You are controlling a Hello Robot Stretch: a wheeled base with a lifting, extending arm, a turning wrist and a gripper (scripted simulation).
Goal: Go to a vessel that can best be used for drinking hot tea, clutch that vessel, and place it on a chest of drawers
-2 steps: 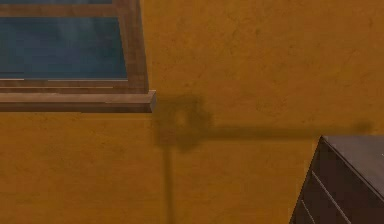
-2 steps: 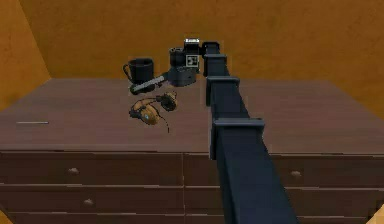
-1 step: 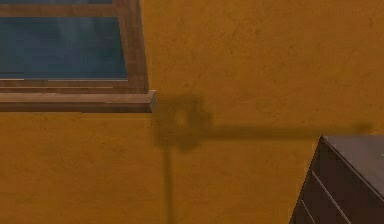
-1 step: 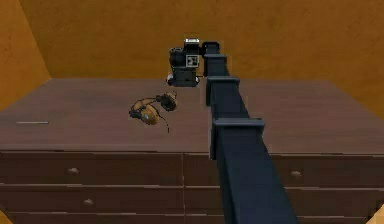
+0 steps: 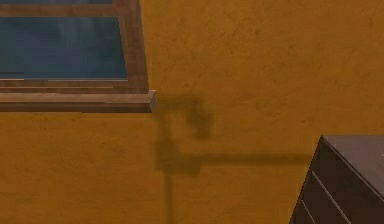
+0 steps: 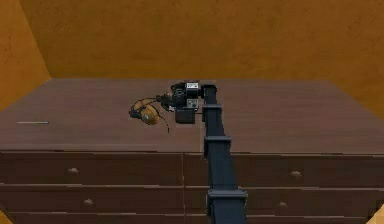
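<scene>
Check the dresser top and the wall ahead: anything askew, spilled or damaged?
Nothing stands out. The chest of drawers shows no spill on top and its drawer fronts sit flush. A small brownish thing lies on it at the gripper; whether it is upright or held cannot be told. The window frame looks intact.

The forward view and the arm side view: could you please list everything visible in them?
Window: one, brown wooden frame, blue panes, forward view's upper left.
Wall: orange, behind everything in both views.
Chest of drawers: one, dark brown, across the arm side view; a similar corner at the forward view's lower right.
Knobs: several, light brown, on the drawer fronts.
Small thing: one, tan-brown, at the chest's top by the fingers.
Arm: one, dark bar from the bottom edge.
Gripper: one, dark; whether it holds anything cannot be told.
</scene>
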